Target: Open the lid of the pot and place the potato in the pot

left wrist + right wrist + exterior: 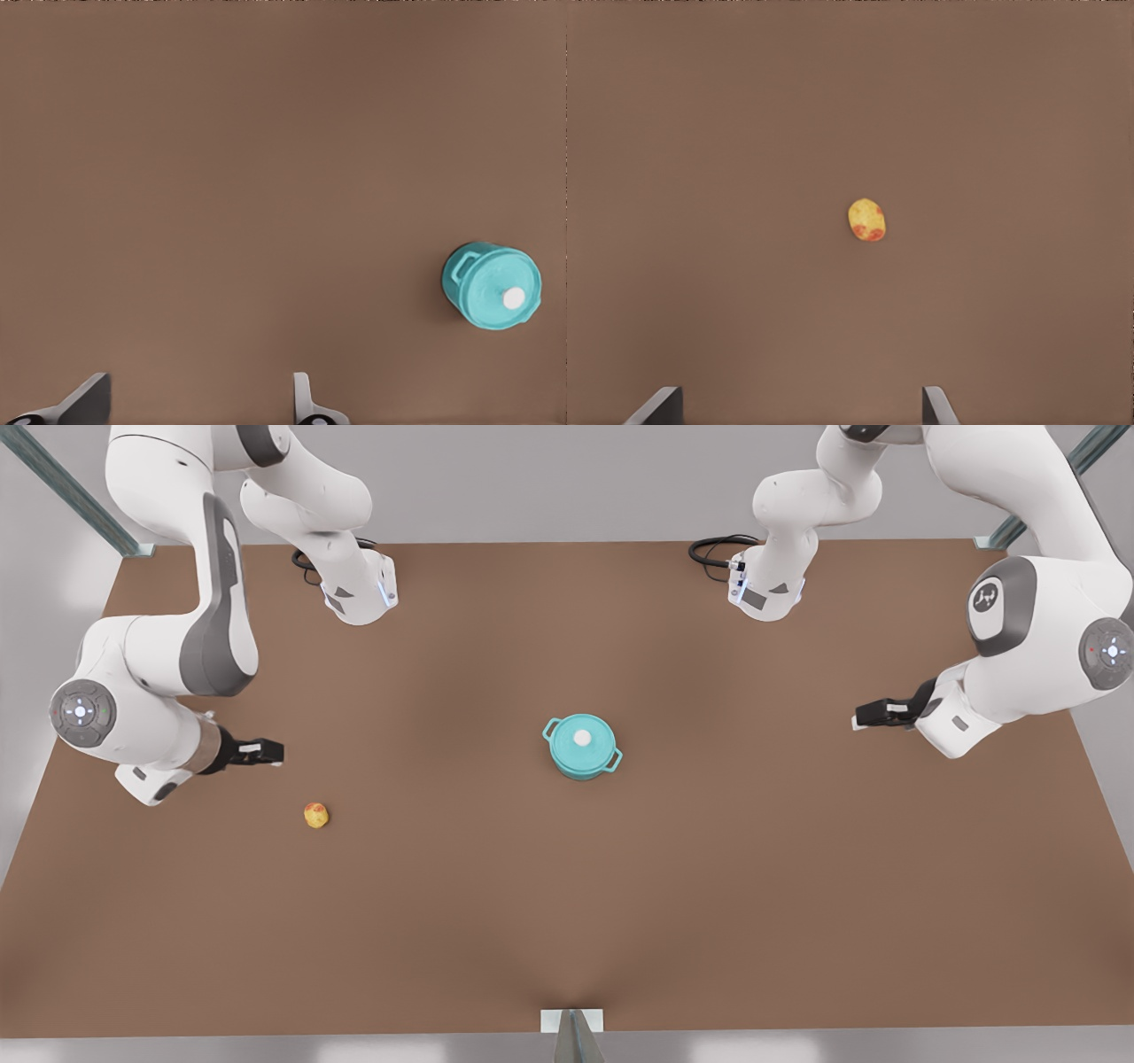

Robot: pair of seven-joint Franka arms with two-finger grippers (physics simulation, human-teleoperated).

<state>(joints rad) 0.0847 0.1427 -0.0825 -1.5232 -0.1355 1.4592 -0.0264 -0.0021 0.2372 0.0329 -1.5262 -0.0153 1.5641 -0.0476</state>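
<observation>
The teal pot (586,770) stands near the table's middle with the pot lid (570,747) closed on it, white knob up. The left wrist view has the pot (453,287) and its lid (493,279) off to one side. The potato (316,815), yellow with a reddish patch, lies on the table toward the front view's left and is centred ahead of the fingers as the potato (867,220). My right gripper (273,753) (799,405) hovers open just behind the potato. My left gripper (861,716) (197,403) hangs open at the front view's right, far from the pot.
The brown table (567,921) spreads wide around the pot. Both arm bases (359,593) (766,589) stand at the back with black cables beside them. A small metal bracket (572,1020) sits at the front edge.
</observation>
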